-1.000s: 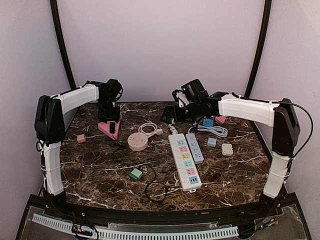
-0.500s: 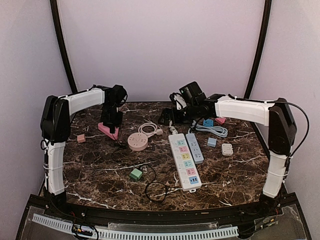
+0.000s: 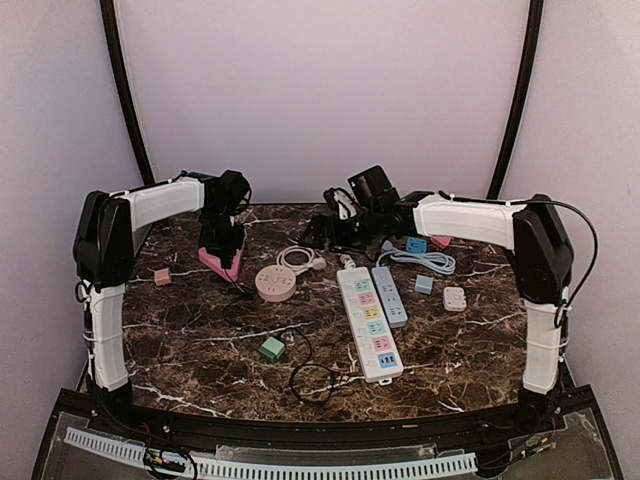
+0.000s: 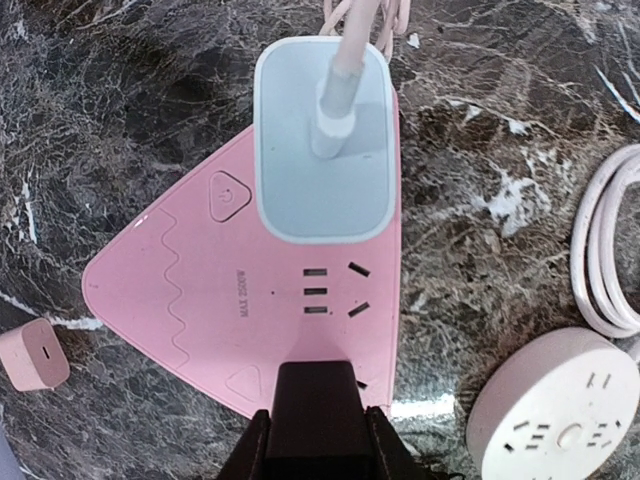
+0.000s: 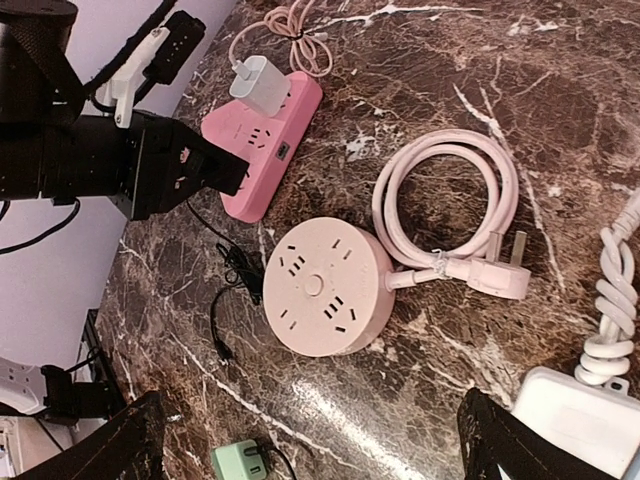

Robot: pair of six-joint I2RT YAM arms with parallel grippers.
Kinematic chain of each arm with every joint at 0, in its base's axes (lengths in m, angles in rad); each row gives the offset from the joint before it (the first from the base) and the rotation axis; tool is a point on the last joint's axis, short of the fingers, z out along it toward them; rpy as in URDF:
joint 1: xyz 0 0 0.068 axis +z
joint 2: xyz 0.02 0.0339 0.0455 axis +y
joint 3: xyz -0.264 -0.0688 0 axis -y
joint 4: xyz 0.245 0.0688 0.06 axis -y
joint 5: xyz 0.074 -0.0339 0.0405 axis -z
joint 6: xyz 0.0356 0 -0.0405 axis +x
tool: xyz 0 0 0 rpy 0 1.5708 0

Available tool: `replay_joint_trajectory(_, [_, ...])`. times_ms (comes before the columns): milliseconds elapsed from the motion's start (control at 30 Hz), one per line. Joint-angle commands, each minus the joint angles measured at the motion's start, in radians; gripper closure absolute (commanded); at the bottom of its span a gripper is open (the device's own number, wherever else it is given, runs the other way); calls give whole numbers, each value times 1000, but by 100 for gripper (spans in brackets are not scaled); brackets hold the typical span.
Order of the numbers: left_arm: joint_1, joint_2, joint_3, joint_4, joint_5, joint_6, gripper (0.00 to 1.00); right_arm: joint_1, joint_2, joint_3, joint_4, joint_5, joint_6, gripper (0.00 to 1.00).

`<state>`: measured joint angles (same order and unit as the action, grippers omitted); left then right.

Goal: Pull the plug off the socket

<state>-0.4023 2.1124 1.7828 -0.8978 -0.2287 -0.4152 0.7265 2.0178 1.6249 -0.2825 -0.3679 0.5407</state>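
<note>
Arms in white and black rise from the near edge of a dark marble table (image 3: 200,340) and bend inward over its far half. The left arm folds across to the far left, and the left gripper (image 4: 317,455) points straight down onto a pink triangular socket (image 4: 200,290). Its fingers (image 4: 250,458) press on both sides of a black plug (image 4: 317,400), pinching it where it sits in one end of that socket. At the opposite end, a pale blue-white adapter (image 4: 322,150) with a pink lead fills another outlet.

The right arm stretches leftward across the far middle. The right gripper (image 3: 318,232) is spread wide and holds nothing.

Closest to the bases lies a black cable loop (image 3: 312,380), then a green cube charger (image 3: 271,348). Two long power strips (image 3: 368,320) lie side by side toward the right. Left of them sit a round pink socket (image 5: 328,290) and a coiled pink cord (image 5: 450,210). Plain lilac walls (image 3: 320,90) enclose the table.
</note>
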Motion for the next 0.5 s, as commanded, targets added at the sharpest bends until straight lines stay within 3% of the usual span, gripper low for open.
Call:
replay_joint_trajectory(0, [-3,-168,-86,73,112,-39,95,13,58,61,83,-110,49,1])
replay_joint_trajectory(467, [-3,-552,-473,342,362,-123,97,54,289,301,155,-279,154,5])
